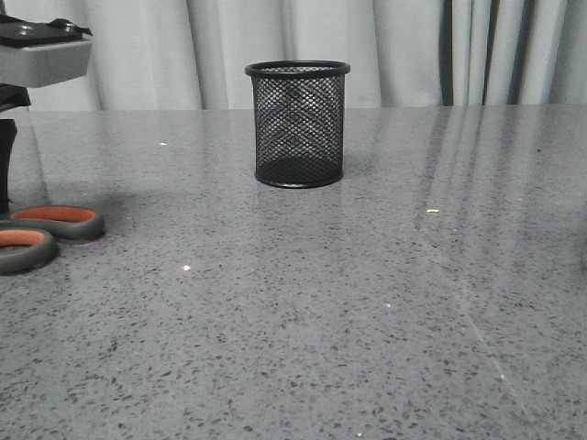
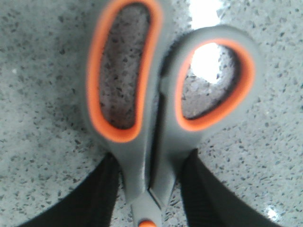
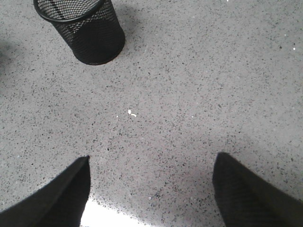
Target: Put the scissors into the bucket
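We see the scissors (image 2: 151, 118) lying flat on the speckled grey table (image 1: 321, 321), their orange-lined finger loops reaching out beyond the left gripper (image 2: 150, 194). Its two black fingers (image 2: 106, 189) sit on either side of the handle shanks, just ahead of the orange pivot dot, pressed close against the grey plastic; whether they truly clamp it we cannot tell, since the view is blurred. The right gripper (image 3: 150, 189) hangs over bare table with its fingers spread wide apart, gripping nothing. The bucket (image 3: 83, 30) stands upright well ahead of that right gripper and off to one side, and in the front view it stands well apart from the scissors' loops.
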Motion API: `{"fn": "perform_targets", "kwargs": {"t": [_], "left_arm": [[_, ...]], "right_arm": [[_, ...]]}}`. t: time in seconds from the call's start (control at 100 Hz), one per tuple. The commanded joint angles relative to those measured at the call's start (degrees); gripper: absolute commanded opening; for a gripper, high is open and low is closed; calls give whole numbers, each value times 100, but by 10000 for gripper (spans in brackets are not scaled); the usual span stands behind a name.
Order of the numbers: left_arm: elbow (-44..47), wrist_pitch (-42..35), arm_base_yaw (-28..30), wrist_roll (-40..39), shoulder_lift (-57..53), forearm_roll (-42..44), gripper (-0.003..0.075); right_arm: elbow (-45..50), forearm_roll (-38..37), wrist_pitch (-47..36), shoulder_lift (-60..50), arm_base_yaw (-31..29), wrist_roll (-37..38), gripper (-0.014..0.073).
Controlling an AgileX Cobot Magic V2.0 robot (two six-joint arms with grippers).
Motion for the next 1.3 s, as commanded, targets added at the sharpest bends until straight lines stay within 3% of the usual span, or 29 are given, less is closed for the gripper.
{"fn": "perform_targets", "kwargs": {"t": [0.0,0.08,0.6,0.94,1.08,1.29], "left_arm": [[-79,-88,17,0,-76,-32,122],[-79,-66,17,0,-76,-32,91],[-1389,411,17,-201,-414,-473,91],[-2264,411,4,-201,-758,-1907,91],[-2673,398,-95,-201,-758,-2289,91],[-3089,199,-691,-201,-758,-2288,92]], "right_arm": [[-203,72,-334,-29,7,-42,488],[-203,72,-334,-29,7,-42,488],[-203,72,-360,-29,7,-42,488],[-203,145,-602,-29,7,-42,488],[-203,581,-758,-29,7,-318,488],[-203,1633,-982,-29,7,-860,488]]}}
